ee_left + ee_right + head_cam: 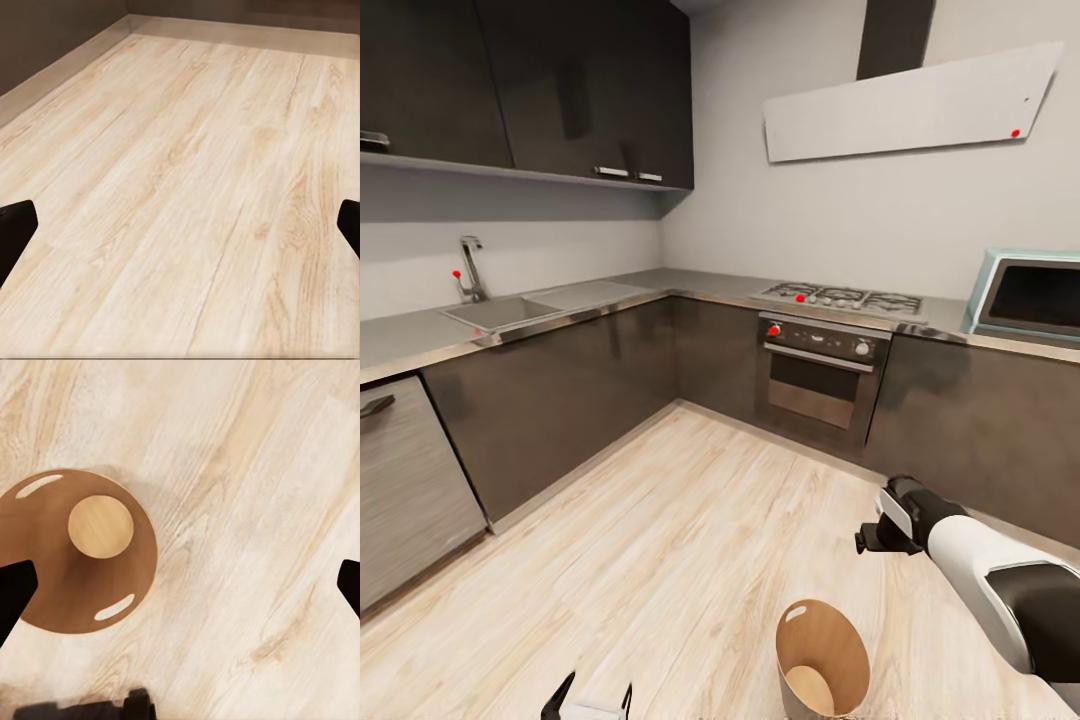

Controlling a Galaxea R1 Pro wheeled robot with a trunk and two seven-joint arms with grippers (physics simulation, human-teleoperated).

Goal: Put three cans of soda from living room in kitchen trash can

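Kitchen, pale wood floor. Bin stands on floor near bottom edge of head view, tilted mouth showing brown inside; looks empty, no cans visible.

Right gripper hangs above floor, jaws spread, nothing between; bin sits off toward one finger, not centred. Left gripper low over bare floor, jaws spread, empty.

Judgement: no can in hand, so nothing to drop. For a good drop: centre gripper over bin mouth, keep clear of rim, release low.
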